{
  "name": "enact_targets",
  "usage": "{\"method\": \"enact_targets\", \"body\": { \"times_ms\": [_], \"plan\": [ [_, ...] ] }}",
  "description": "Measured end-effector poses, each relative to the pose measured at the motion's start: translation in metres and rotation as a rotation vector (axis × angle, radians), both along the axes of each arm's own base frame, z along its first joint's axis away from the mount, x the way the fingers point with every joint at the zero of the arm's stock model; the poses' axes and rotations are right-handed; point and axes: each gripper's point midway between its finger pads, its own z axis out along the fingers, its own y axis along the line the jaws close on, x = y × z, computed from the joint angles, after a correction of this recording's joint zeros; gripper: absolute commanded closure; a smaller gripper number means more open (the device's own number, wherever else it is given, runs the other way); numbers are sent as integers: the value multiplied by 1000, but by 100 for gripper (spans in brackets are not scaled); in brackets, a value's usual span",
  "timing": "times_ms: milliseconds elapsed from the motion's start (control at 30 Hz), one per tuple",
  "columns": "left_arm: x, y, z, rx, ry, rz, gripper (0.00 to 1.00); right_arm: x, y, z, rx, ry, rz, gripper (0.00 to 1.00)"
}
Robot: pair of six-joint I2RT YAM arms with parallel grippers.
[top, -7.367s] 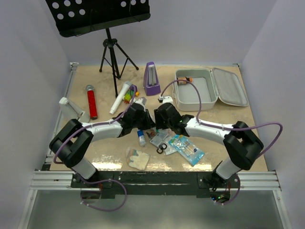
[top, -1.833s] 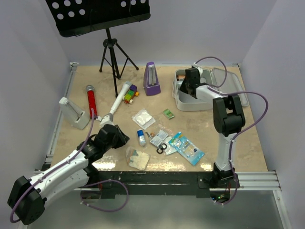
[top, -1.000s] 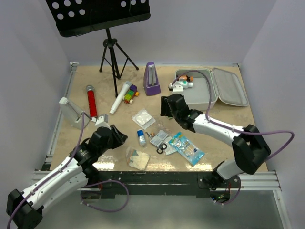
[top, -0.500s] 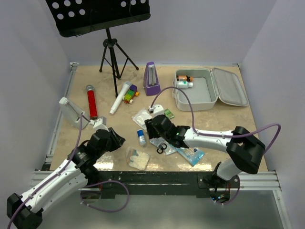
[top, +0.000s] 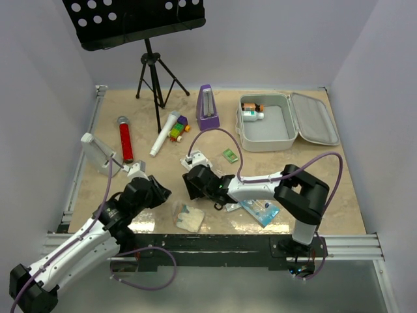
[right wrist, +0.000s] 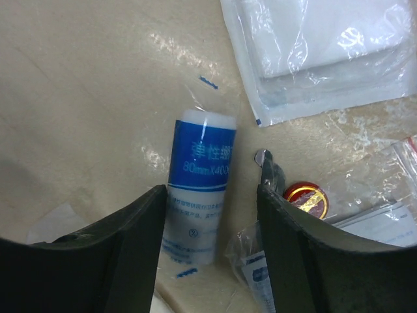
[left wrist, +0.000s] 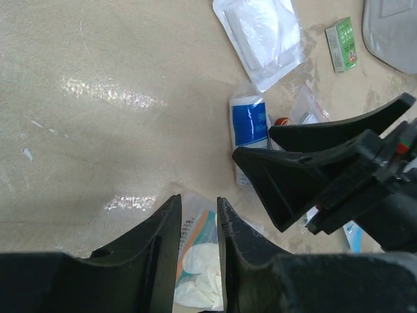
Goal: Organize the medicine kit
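The medicine kit (top: 267,134) lies open at the back right, its lid (top: 316,119) flat to the right, with two small bottles (top: 251,112) in its far left corner. My right gripper (right wrist: 212,195) is open low over the table, straddling a blue-and-white bandage roll (right wrist: 199,189); the left finger sits against the roll, the right finger stands apart. The gripper body (top: 194,181) hides the roll from above. My left gripper (left wrist: 199,202) is open by a narrow gap and holds nothing, hovering to the left of and behind a glove packet (left wrist: 199,261) near the front edge.
A gauze packet (right wrist: 319,52), a red-gold tin (right wrist: 306,199), a small green box (top: 229,154) and a blue packet (top: 260,210) lie around the roll. At the back stand a purple metronome (top: 208,107) and a music stand (top: 153,72); a red cylinder (top: 124,139) and white microphone (top: 164,132) lie left.
My right gripper has travelled from the kit to the table's middle and now sits left and lower, around the bandage roll. The left arm has moved away to the left.
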Motion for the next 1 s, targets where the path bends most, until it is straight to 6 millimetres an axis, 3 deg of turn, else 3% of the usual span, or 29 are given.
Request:
{"method": "enact_targets", "body": {
  "times_ms": [200,333,433,533,633,733,833,933,1000],
  "plan": [
    [0,0,1,-3,-2,2,67,-3,-3,-8,-16,22,-8,59],
    [0,0,0,-1,1,2,67,-2,-4,9,12,11,-24,60],
    [0,0,0,0,0,2,67,-2,-7,59,109,-32,-45,60],
    [0,0,0,0,0,2,67,9,-20,128,256,-114,-105,61],
    [0,0,-1,1,2,2,68,44,-62,185,385,-194,-240,62],
    [0,-1,-1,0,4,0,68,100,-141,211,449,-277,-473,64],
    [2,-3,0,-6,2,-4,67,138,-209,207,455,-305,-682,70],
    [2,-5,-1,-11,6,-11,67,163,-239,188,479,-274,-814,73],
    [3,-7,-2,-11,11,-16,67,177,-249,162,494,-211,-883,70]
  ]
}}
